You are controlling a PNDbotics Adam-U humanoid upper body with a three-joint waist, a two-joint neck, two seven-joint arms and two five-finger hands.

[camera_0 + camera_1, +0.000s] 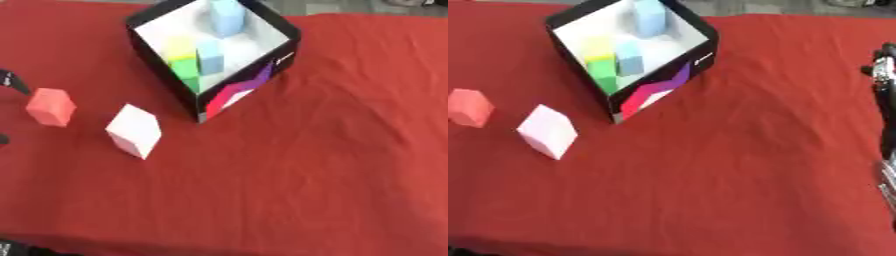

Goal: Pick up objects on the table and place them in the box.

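Right hand (883, 65) shows only as dark metal at the right edge of the right eye view, so I cannot tell its finger state, and a dark sliver at the left edge may be the left arm. On the red cloth (315, 165) the box (284, 31) already holds blue, yellow and green blocks. I would approach the white block (134, 131) just beside its corner from above, then the red block (51, 106) further left.

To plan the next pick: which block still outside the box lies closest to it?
The white block, on the red cloth just left of the box. The red block lies farther left; the other blocks are already inside.
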